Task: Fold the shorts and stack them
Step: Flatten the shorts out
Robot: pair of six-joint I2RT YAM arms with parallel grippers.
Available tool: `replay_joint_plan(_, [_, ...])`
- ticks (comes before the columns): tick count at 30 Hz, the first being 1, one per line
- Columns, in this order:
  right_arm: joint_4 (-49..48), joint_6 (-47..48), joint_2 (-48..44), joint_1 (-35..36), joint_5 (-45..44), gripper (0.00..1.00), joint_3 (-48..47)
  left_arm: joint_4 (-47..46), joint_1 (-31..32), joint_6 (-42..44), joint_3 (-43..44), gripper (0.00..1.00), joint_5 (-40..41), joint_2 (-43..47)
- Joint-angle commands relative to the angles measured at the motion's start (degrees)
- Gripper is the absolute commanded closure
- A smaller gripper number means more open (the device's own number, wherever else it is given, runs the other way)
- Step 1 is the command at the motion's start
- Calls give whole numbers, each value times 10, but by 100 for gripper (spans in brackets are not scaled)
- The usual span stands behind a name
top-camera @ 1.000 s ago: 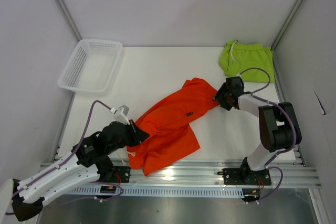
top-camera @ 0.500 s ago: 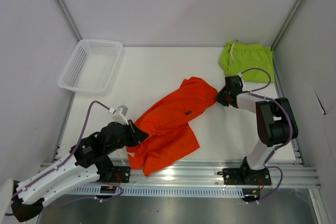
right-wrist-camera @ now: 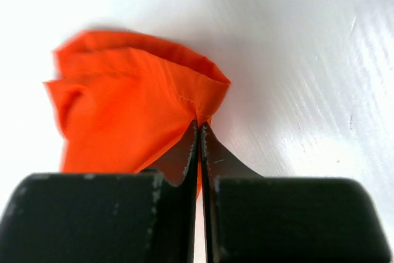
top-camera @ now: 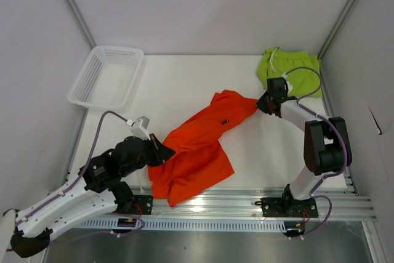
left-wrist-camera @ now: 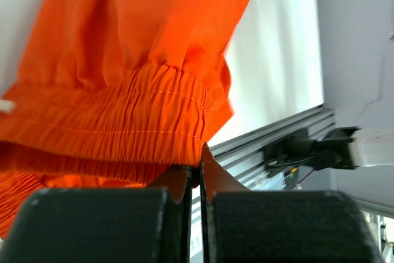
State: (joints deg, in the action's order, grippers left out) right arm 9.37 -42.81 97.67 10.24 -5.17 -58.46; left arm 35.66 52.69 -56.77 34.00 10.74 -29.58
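The orange shorts (top-camera: 197, 143) lie stretched diagonally across the table, from near left to far right. My left gripper (top-camera: 165, 151) is shut on their elastic waistband (left-wrist-camera: 123, 124) at the near-left end. My right gripper (top-camera: 263, 103) is shut on a hemmed leg corner (right-wrist-camera: 200, 112) at the far-right end, lifted a little off the table. The lime green shorts (top-camera: 289, 71) sit folded at the far right corner, just behind the right gripper. A white drawstring end (left-wrist-camera: 5, 106) shows at the left edge of the left wrist view.
A white mesh basket (top-camera: 106, 77) stands at the far left of the table (top-camera: 184, 78). Metal frame posts rise at both back corners. An aluminium rail (top-camera: 246, 204) with the arm bases runs along the near edge.
My right gripper closed on the orange leg corner and pulled it up toward the far right. The left gripper kept its hold and shifted slightly, tightening the fabric between them.
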Motion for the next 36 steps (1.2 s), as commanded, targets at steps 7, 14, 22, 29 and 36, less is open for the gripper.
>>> replay_joint_plan(7, [96,54,-104,-29,-13,100,-153,-3,-4,96,236,100,58,-68])
replay_joint_plan(14, [168,76,-185,-51,9,100,-269,-12,-3,179,382,100,103,-114])
replay_joint_plan(22, [183,93,-355,-71,-21,100,-294,-60,-3,298,511,100,53,-94])
replay_joint_plan(29, [136,99,-493,-70,-59,100,-260,-78,-4,370,572,100,6,-96])
replay_joint_plan(36, [111,101,-488,-71,-41,100,-271,-49,-3,424,670,100,79,-199])
